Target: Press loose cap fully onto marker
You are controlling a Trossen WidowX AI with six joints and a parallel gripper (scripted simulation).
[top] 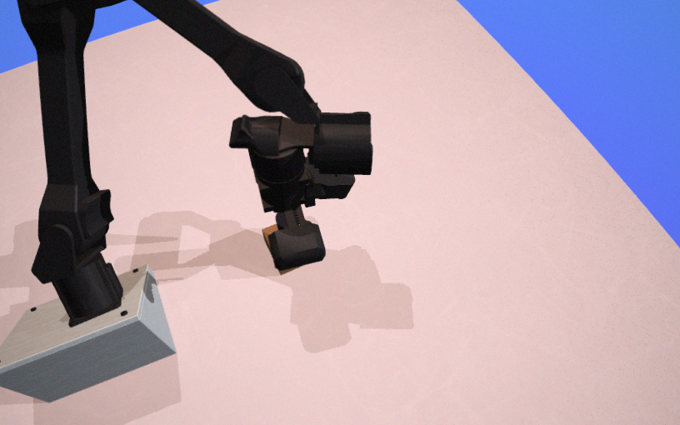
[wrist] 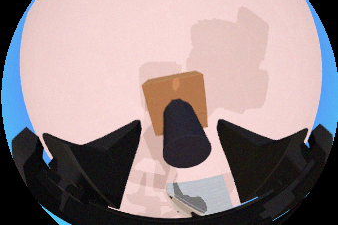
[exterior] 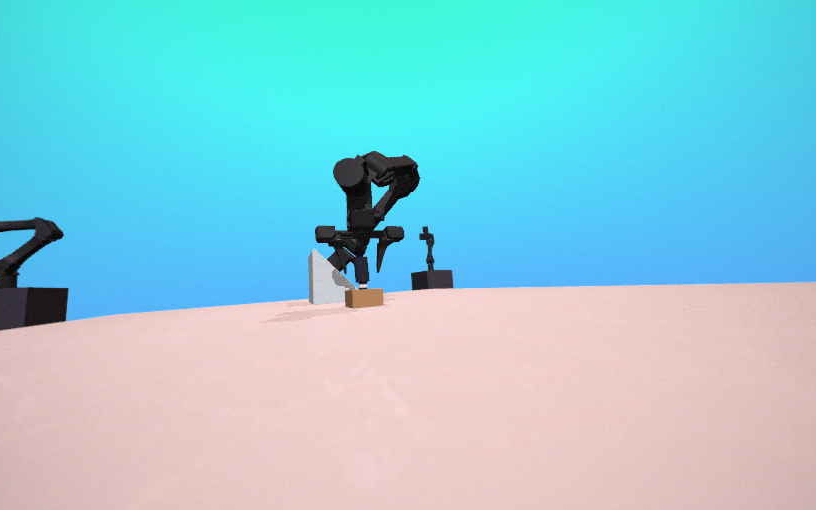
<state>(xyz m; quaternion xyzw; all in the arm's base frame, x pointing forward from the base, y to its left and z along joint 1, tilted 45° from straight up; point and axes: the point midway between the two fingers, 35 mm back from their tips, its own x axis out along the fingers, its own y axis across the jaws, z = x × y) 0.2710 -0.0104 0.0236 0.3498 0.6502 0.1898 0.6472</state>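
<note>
Pretty bare setup: a big pale pink table [top: 491, 211] with a faintly grainy surface, and soft shadows [top: 353, 301] falling toward the near right in the top view. Past its edges the top view has flat blue backdrop [top: 649, 79]. From the exterior view the background [exterior: 525, 95] fades from green-turquoise up top to deeper blue at the horizon.

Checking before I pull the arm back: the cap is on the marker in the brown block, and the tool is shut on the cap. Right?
Not quite. The tool is open: the wrist view shows its fingers spread apart from the cap. The cap does sit on the marker in the brown block.
</note>
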